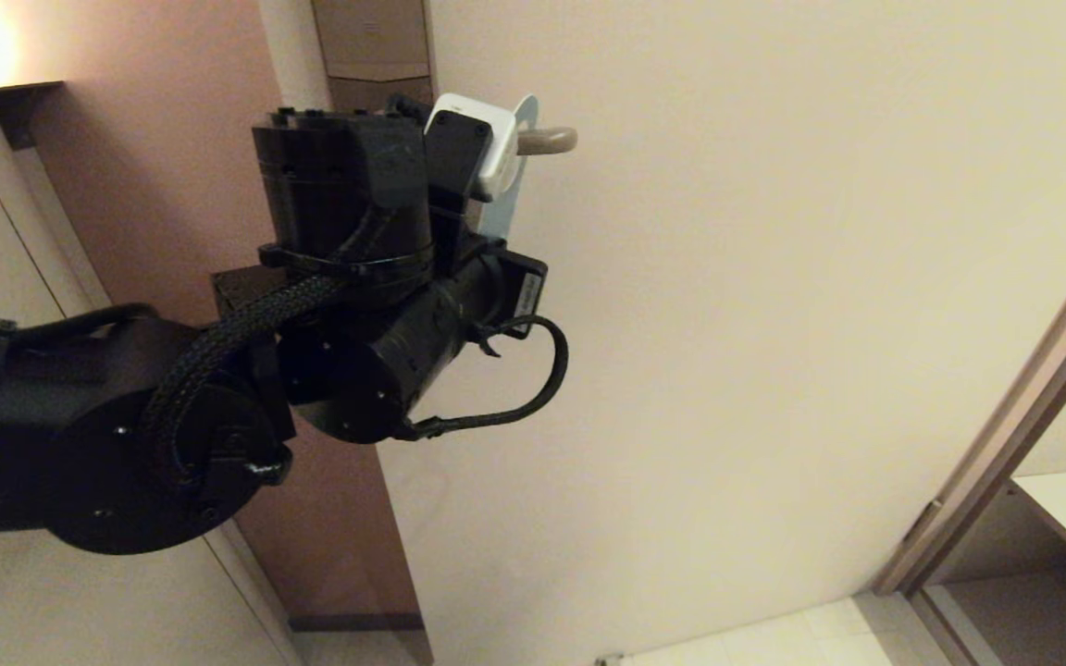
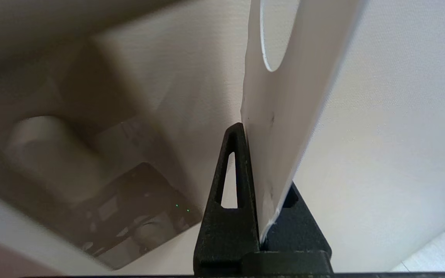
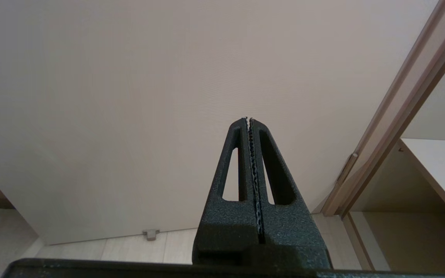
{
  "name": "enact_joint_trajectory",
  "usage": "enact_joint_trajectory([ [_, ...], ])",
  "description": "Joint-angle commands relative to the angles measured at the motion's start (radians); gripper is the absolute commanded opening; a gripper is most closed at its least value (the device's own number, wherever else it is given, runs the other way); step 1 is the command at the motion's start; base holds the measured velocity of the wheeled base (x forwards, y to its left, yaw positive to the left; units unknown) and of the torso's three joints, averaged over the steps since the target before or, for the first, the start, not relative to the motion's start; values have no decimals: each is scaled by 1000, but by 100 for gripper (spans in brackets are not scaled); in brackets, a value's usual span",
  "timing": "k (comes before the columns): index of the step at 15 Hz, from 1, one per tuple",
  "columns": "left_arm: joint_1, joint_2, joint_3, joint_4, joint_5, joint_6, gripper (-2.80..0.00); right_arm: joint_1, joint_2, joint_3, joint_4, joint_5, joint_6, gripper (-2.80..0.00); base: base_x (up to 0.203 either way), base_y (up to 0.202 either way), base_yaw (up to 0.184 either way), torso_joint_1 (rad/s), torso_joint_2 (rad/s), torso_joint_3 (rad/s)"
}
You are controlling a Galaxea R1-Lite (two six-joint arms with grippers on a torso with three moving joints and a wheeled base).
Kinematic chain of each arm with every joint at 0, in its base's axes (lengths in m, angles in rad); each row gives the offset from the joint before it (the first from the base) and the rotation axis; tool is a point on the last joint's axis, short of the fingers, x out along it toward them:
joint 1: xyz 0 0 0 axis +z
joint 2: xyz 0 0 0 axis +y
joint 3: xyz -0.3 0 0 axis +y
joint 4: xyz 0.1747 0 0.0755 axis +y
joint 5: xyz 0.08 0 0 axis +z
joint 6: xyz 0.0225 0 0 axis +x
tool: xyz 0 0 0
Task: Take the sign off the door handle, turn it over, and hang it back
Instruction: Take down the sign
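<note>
Head view: the left gripper (image 1: 496,162) is raised to the door handle (image 1: 547,141), the sign (image 1: 516,176) just behind it. Left wrist view: jaws clenched on the sign's (image 2: 284,127) lower edge, card standing upright between them. Right wrist view: right gripper (image 3: 250,120) parked, jaws clenched on nothing.

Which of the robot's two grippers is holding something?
The left gripper: its fingers pinch the sign near the door handle. The right gripper is shut on nothing.

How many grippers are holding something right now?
1. The left gripper, up by the door handle, is shut on the sign. The right gripper is shut, empty, facing the door.
</note>
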Motion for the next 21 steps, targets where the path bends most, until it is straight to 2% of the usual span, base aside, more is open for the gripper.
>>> enact_joint_trajectory([
  [1,-12,45,-25,-4,13,1,-280,0,1,0,0,0,-1,-280,0,0,0,0,0,0],
  [5,-27,125,-124,-5,31,1,-280,0,1,0,0,0,-1,-280,0,0,0,0,0,0],
  [17,-27,235,-242,-43,26,0,-280,0,1,0,0,-1,-1,-280,0,0,0,0,0,0],
  [19,-39,229,-246,-41,6,1,-280,0,1,0,0,0,-1,-280,0,0,0,0,0,0],
  [21,-71,212,-240,-41,-55,-3,-280,0,1,0,0,0,-1,-280,0,0,0,0,0,0],
])
